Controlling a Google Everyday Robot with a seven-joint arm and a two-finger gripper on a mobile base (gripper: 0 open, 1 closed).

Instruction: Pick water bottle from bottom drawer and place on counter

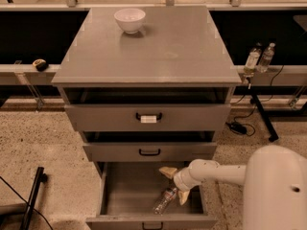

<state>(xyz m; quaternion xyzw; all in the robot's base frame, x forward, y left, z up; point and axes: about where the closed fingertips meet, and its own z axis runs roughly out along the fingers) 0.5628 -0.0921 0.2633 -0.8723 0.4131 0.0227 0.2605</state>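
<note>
The water bottle (164, 200) lies on its side inside the open bottom drawer (124, 195), right of the middle, its cap end toward the gripper. My gripper (175, 185) reaches in from the right on a white arm, just above the bottle's upper end. Its two tan fingers (168, 172) are spread apart, one behind the bottle and one at its right side, and hold nothing. The grey counter (158, 47) tops the cabinet above.
A white bowl (130, 20) stands at the back of the counter. The top drawer (147, 117) with a white tag and the middle drawer (149, 152) are slightly open. Two clear bottles (259, 58) stand on a ledge at the right. My white arm body (276, 190) fills the lower right.
</note>
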